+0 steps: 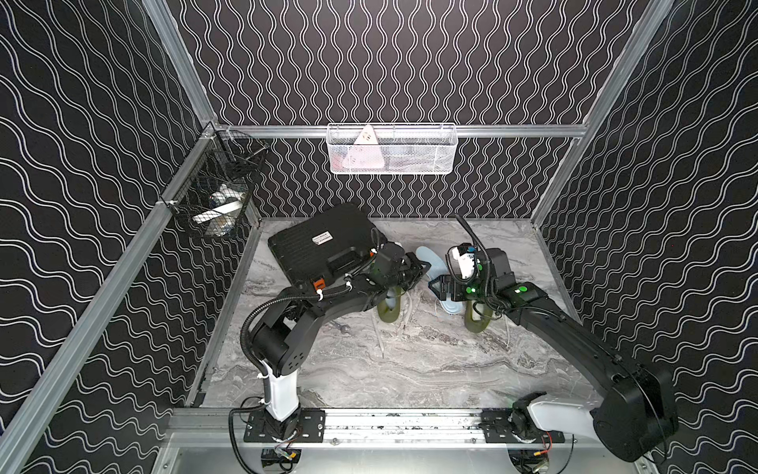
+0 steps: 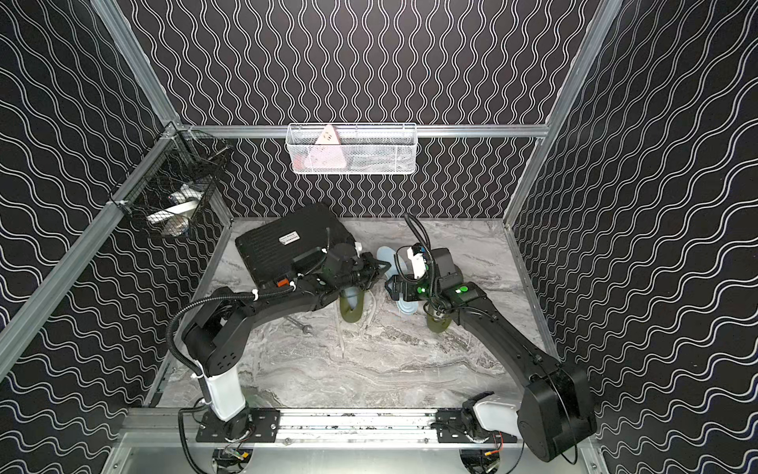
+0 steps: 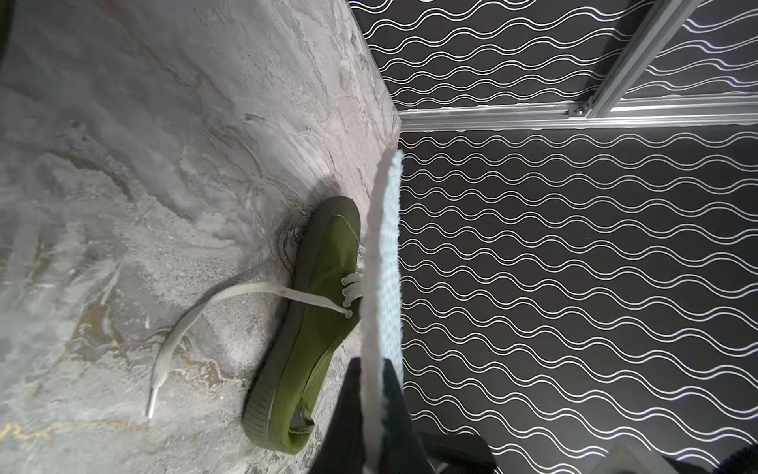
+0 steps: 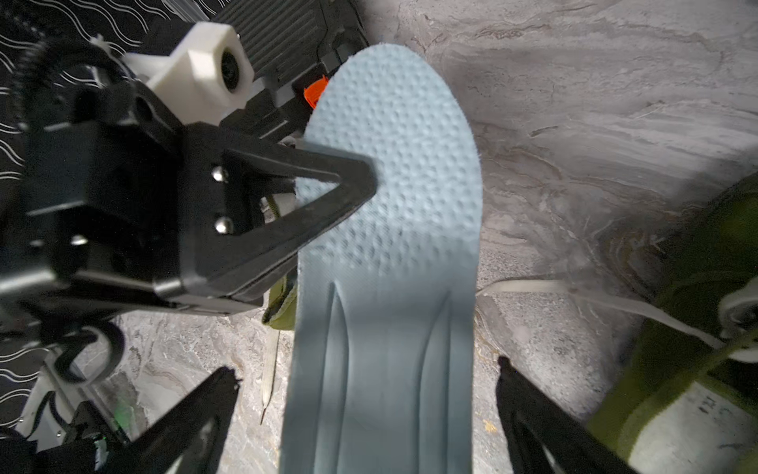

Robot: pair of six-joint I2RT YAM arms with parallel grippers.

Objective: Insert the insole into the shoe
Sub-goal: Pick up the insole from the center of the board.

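One insole (image 4: 389,246) likely light, floppy; pinch mid-edge | left claw (image 3: 374,410) clamped on it | right claw (image 4: 365,377) jaws apart

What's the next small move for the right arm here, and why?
Probably move the right gripper further in over the light blue dimpled insole, to close on it. Its fingers stand open on either side of the grooved end, gripping nothing, while the left gripper is shut on the forefoot edge. Taking hold there frees the left gripper to let go and grip the insole anew.
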